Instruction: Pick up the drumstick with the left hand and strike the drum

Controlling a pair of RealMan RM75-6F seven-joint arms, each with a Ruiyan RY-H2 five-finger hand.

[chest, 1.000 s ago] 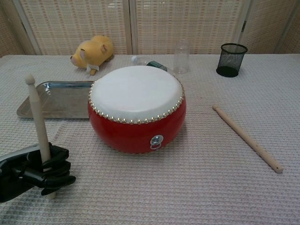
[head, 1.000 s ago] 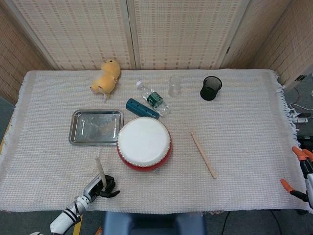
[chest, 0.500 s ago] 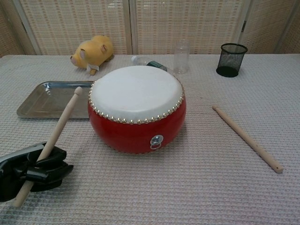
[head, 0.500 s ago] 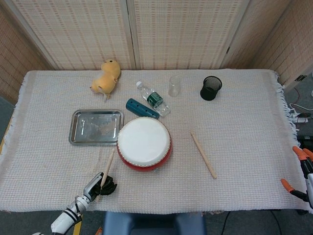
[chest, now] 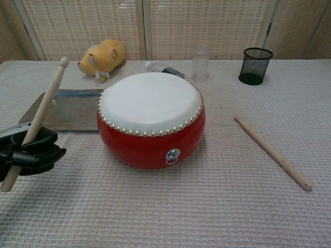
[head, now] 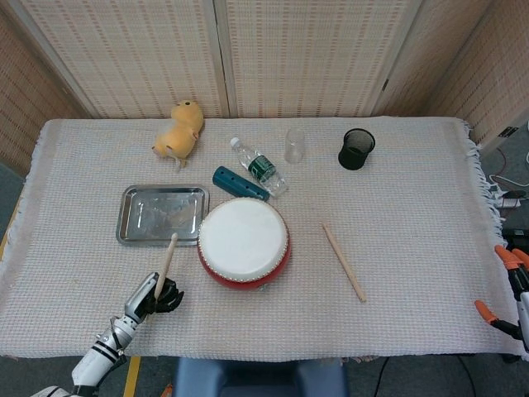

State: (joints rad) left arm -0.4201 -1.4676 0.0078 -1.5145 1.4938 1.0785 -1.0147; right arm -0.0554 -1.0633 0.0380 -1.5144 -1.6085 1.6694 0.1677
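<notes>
Fingers [chest: 39, 150] of the left hand [chest: 28, 152] wrap around the lower shaft of the drumstick [chest: 44, 111], tilting its tip up toward the drum [chest: 150, 119], apparently cocked for a blow. Drum sits mid-bench near the front edge, within reach.

Behind your table [head: 413, 248] stands a folding screen [head: 306, 58] of pale woven cane panels in light wooden frames, angled in at both sides so it closes off the back and flanks. The table is covered edge to edge by a cream waffle-weave cloth [head: 83, 273] with a short fringe [head: 479, 157] on the right end. Past that end you see grey floor [head: 517, 165], a white power strip with cables [head: 508, 197] (only partly in view), and what looks like a yellow line [head: 132, 374] near the front. The light is soft and even.
</notes>
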